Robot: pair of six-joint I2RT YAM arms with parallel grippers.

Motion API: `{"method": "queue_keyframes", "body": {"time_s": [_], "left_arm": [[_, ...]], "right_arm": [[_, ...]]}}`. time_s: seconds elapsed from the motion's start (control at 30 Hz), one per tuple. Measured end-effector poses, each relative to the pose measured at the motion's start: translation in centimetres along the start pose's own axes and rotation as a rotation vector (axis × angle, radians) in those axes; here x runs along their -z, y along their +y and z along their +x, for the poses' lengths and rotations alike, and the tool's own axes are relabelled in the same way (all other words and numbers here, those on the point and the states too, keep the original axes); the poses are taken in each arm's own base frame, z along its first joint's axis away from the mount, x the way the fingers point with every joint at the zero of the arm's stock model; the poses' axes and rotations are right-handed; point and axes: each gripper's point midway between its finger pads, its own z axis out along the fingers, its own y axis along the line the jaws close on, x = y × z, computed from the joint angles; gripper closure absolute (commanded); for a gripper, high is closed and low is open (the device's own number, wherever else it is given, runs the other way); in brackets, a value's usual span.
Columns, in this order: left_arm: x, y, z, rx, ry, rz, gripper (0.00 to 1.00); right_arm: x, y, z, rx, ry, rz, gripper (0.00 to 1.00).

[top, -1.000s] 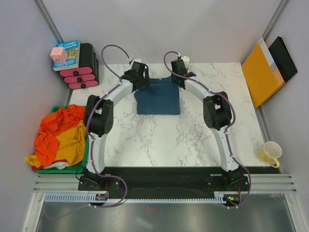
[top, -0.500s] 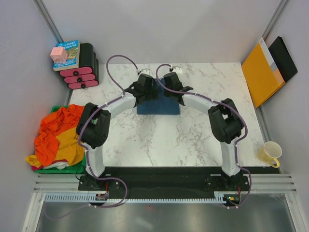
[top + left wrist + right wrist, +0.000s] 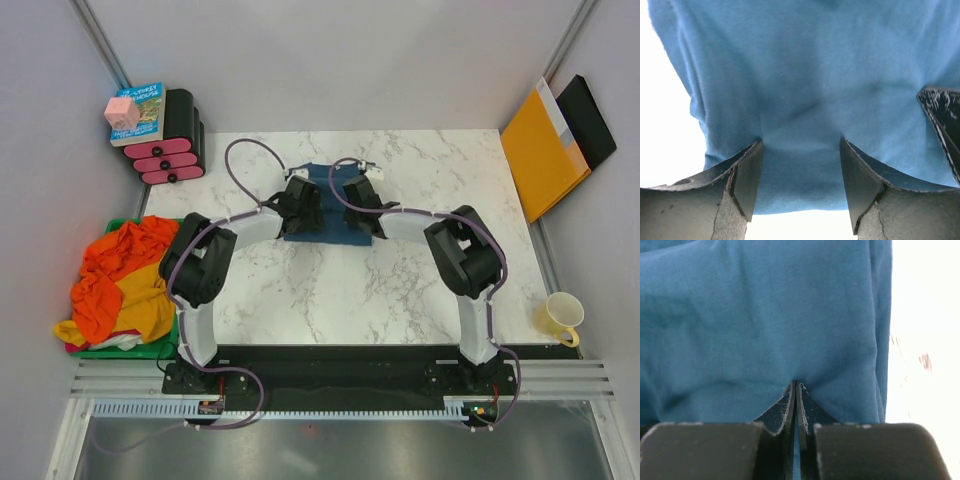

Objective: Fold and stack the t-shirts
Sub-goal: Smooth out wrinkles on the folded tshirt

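Note:
The dark teal-blue t-shirt (image 3: 330, 205) lies folded on the marble table (image 3: 330, 290), toward the back. Both grippers are down on its near part. My left gripper (image 3: 302, 212) (image 3: 800, 170) is open, its fingers (image 3: 747, 180) pressed onto the cloth (image 3: 805, 90) by the near edge, a ridge of fabric between them. My right gripper (image 3: 362, 208) (image 3: 796, 390) is shut on a thin pinch of the teal shirt (image 3: 765, 315) near its right edge. The orange and mustard-yellow t-shirts (image 3: 120, 285) lie heaped off the table's left side.
The heap rests on a green tray (image 3: 130, 350). A book with a pink cube (image 3: 135, 112) and a black-and-pink rack (image 3: 175, 140) stand at the back left. An orange envelope (image 3: 540, 150) and a black folder lean at the back right. A yellow mug (image 3: 558, 318) sits near the right.
Both grippers came from the shirt's far edge toward its near part and dropped onto the cloth. The right jaws closed on the fabric; the left jaws narrowed a little.

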Motion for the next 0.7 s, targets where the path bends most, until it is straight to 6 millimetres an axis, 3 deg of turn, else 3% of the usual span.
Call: {"method": "queue_keyframes", "body": {"time_s": [0.13, 0.33, 0.6, 0.7], "left_arm": [[1.2, 0.0, 1.6, 0.001, 0.001, 0.001, 0.34], [4.8, -0.2, 6.1, -0.017, 0.029, 0.003, 0.35], [11.5, -1.8, 14.7, -0.068, 0.103, 0.048, 0.35], [13.8, -2.2, 17.4, -0.076, 0.135, 0.066, 0.36]], "right_arm": [[2.2, -0.2, 1.9, -0.01, 0.017, 0.0, 0.91], [7.0, -0.4, 6.3, 0.017, 0.062, 0.004, 0.91], [15.4, -2.4, 13.5, 0.072, 0.145, -0.008, 0.87], [17.8, -3.1, 15.3, 0.092, 0.176, -0.015, 0.84]]}}
